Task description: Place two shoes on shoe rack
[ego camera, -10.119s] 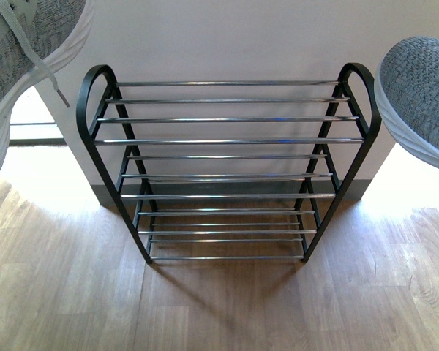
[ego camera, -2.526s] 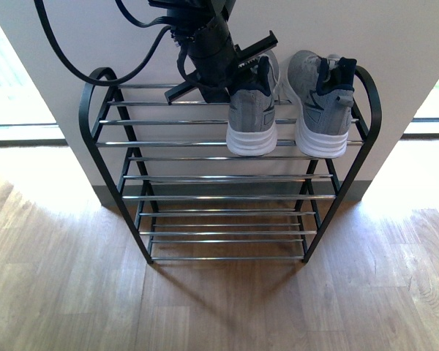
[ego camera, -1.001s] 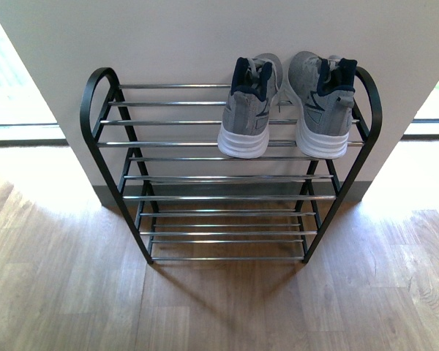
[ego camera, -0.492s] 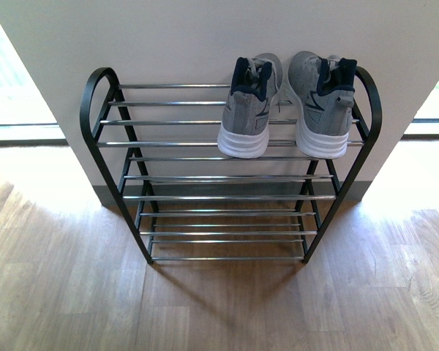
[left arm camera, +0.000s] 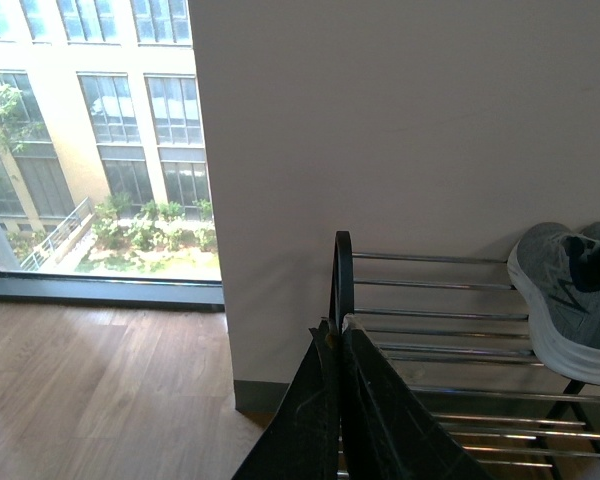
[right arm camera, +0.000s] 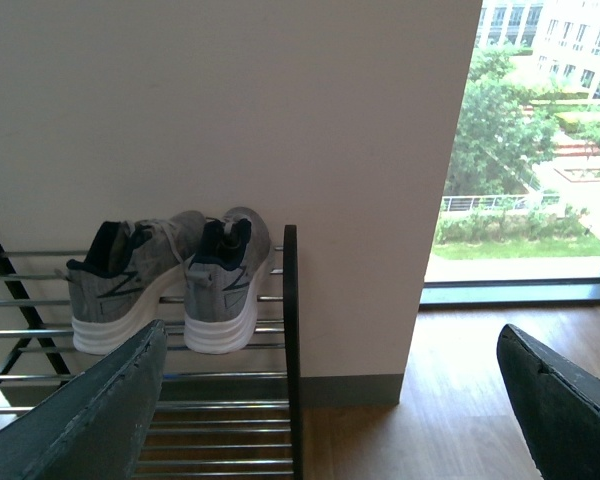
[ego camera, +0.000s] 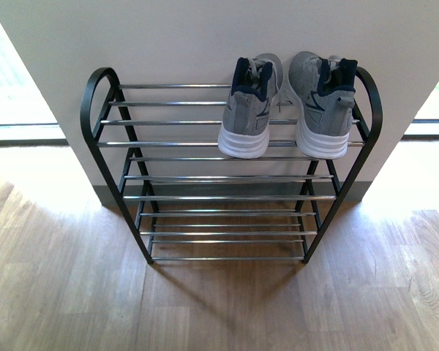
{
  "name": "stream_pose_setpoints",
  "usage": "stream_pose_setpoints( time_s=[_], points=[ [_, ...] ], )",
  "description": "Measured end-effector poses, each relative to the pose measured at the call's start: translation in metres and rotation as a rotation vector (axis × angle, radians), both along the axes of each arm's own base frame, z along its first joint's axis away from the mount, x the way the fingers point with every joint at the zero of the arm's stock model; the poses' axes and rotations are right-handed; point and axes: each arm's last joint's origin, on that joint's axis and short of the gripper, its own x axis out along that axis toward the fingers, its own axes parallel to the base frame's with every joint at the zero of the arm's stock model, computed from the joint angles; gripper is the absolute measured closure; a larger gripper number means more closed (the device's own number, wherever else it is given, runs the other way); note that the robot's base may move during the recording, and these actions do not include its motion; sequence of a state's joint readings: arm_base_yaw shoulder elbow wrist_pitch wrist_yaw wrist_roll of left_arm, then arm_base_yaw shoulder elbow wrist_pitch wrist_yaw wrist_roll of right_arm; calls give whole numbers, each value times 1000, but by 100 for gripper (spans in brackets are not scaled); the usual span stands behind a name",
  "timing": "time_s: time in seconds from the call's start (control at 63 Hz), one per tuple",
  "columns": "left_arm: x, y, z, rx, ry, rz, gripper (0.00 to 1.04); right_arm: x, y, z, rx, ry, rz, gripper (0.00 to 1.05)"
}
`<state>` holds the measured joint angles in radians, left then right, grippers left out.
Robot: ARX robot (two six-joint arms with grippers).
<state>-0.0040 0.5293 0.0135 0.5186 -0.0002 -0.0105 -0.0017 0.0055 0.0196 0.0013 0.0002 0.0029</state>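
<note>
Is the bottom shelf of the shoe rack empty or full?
Empty. The bottom shelf shows bare rods; the left sneaker and right sneaker sit on the top shelf.

The left gripper [left arm camera: 338, 345], made of black, coarse-textured material, has its two jaws pressed flat against each other. Only a thin seam shows between them where they taper to their tips, and nothing is caught there. The right gripper [right arm camera: 330, 345], of the same dark, rough-surfaced material, has its two jaws spread well apart, and the wide gap between them is empty. Both grippers point forward, level.
</note>
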Motion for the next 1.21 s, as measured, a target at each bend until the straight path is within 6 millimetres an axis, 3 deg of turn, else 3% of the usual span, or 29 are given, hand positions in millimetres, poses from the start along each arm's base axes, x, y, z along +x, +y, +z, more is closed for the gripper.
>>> stream_pose_setpoints(
  time_s=[1.207],
  points=[
    [-34, 0, -1, 0, 6, 2, 104, 0, 0, 0, 0, 0, 0, 9]
  ],
)
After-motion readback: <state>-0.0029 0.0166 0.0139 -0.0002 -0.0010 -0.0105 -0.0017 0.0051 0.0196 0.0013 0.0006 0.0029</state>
